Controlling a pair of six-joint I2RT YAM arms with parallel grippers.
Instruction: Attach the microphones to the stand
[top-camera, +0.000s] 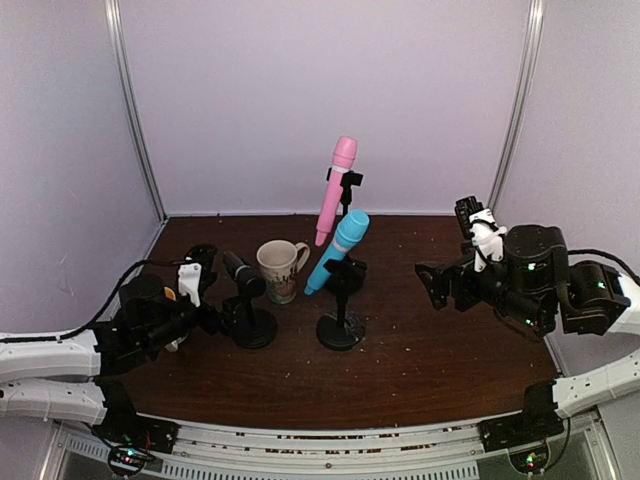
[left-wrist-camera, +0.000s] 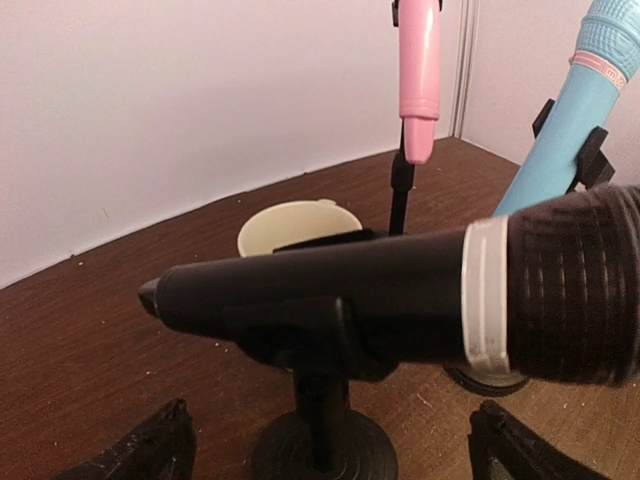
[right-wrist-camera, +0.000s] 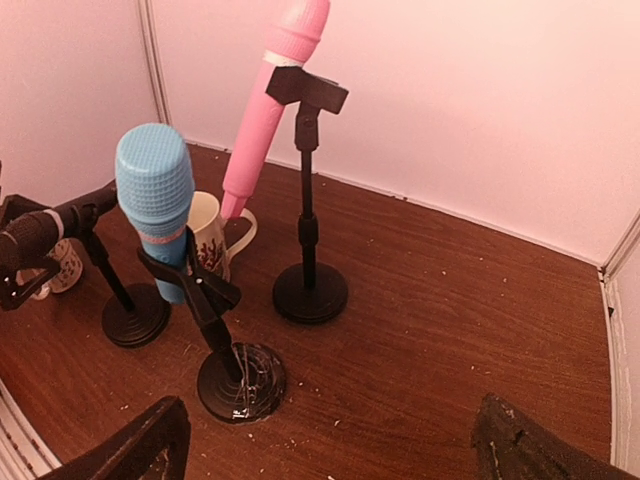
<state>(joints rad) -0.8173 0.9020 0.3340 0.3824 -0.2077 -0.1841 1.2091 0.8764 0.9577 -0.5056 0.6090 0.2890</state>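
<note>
Black microphone (left-wrist-camera: 400, 300): we see it clipped nearly level on its short stand (left-wrist-camera: 320, 400), the silver-ringed head to the right in the left wrist view, the tail to the left
Against the left jaws: the microphone sits just ahead of and above the left gripper (left-wrist-camera: 330, 450), in line with the gap between the jaws; neither of its fingers (left-wrist-camera: 140, 450) touches it
Left jaws: spread wide, one finger at each lower corner of the wrist view, holding nothing
Blue microphone (right-wrist-camera: 155, 200): clipped at a slant on the middle stand (right-wrist-camera: 240, 385), head up, just beside the black one
Pink microphone (right-wrist-camera: 265, 120): clipped at a slant on the tall stand (right-wrist-camera: 310, 290), head up, behind the blue one
Against the right jaws: we see all three microphones well apart from the right gripper (right-wrist-camera: 330, 450), which hangs over the right of the table (top-camera: 430, 350)
Right jaws: spread wide, holding nothing
Mug (top-camera: 282, 268): cream, upright, between the short stand and the middle stand
</note>
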